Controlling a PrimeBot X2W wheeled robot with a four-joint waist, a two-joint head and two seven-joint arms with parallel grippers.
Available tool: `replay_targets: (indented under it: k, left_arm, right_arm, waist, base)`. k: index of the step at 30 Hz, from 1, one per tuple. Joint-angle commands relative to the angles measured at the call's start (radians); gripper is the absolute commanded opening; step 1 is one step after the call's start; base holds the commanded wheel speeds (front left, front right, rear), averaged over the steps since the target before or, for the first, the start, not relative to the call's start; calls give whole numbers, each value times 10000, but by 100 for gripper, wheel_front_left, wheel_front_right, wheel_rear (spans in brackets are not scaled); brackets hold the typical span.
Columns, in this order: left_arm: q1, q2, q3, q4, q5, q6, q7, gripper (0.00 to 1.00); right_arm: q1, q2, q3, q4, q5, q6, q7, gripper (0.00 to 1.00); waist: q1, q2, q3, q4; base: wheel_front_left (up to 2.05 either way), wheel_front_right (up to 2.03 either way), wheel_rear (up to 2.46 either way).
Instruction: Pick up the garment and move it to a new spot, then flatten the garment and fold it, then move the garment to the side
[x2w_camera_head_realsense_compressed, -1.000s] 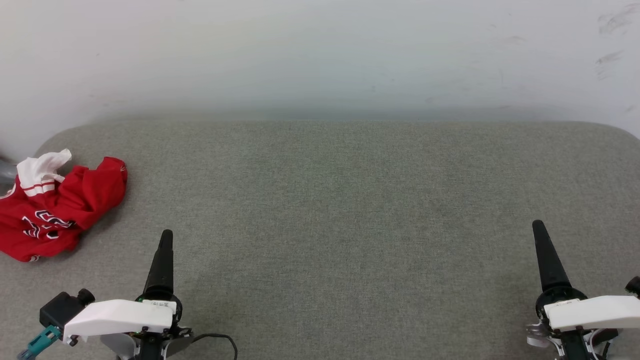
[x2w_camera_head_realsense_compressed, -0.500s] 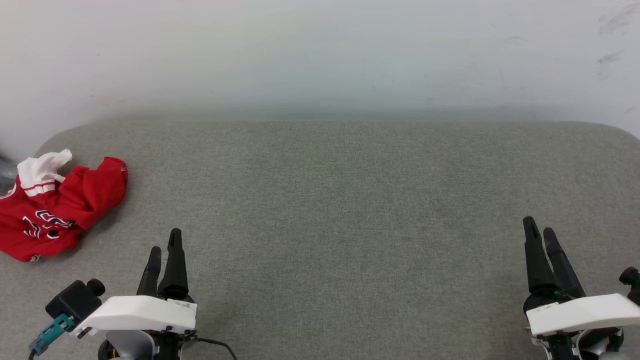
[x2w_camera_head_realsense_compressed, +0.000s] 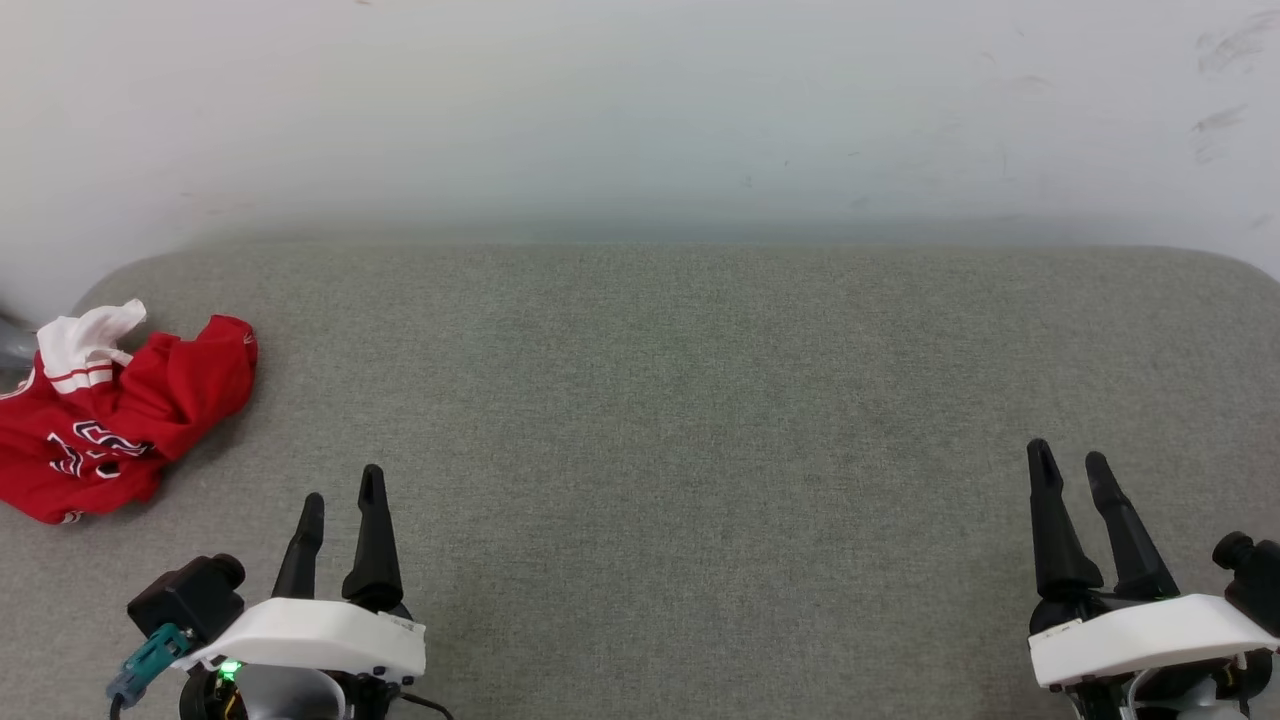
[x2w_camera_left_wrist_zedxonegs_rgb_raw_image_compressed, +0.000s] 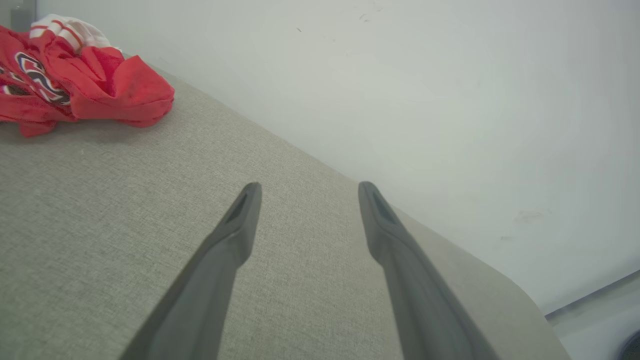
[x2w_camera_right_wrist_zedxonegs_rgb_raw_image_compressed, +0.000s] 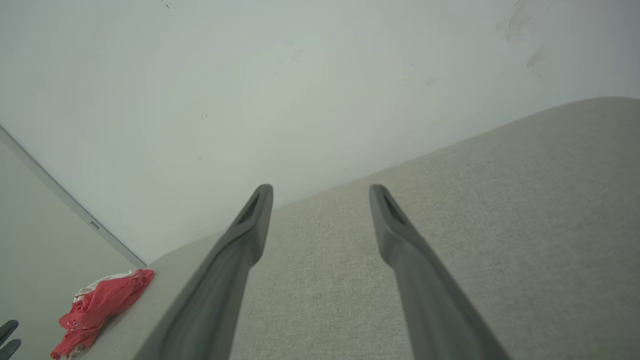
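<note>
Gray soft table (x2w_camera_head_realsense_compressed: 700, 400), white wall (x2w_camera_head_realsense_compressed: 640, 100) behind.
Bunched garment (x2w_camera_head_realsense_compressed: 110, 420) lies far left; left gripper (x2w_camera_head_realsense_compressed: 342, 484) and right gripper (x2w_camera_head_realsense_compressed: 1066, 452) are spread wide, holding nothing.

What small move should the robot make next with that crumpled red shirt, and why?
Probably swing the left gripper toward the red jersey T-shirt. The shirt lies crumpled and untouched near the left end of the grey padded surface, and that gripper is the nearer one, its fingers spread and empty.
</note>
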Motion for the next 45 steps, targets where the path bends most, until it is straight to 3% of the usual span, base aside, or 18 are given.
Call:
replay_targets:
  k: [1, 26, 45]
  left_arm:
    - [-2, 42, -69, -151, 381, 68, -103, 100]
    - [165, 324, -792, -240, 3102, 616, -742, 100]
    - [324, 331, -969, -269, 4538, 753, -1115, 100]
  right_arm:
    - [20, -3, 25, -169, -387, 1, -96, 100]
    - [225, -3, 22, -281, -3268, 0, -728, 100]
    - [358, -1, 15, -374, -4591, -1, -1116, 100]
  waist:
    - [0, 0, -1, -1]
    - [0, 0, 4, 12]
    - [0, 0, -4, -1]
  base:
    - [0, 0, 0]
    - [0, 0, 0]
    - [0, 0, 0]
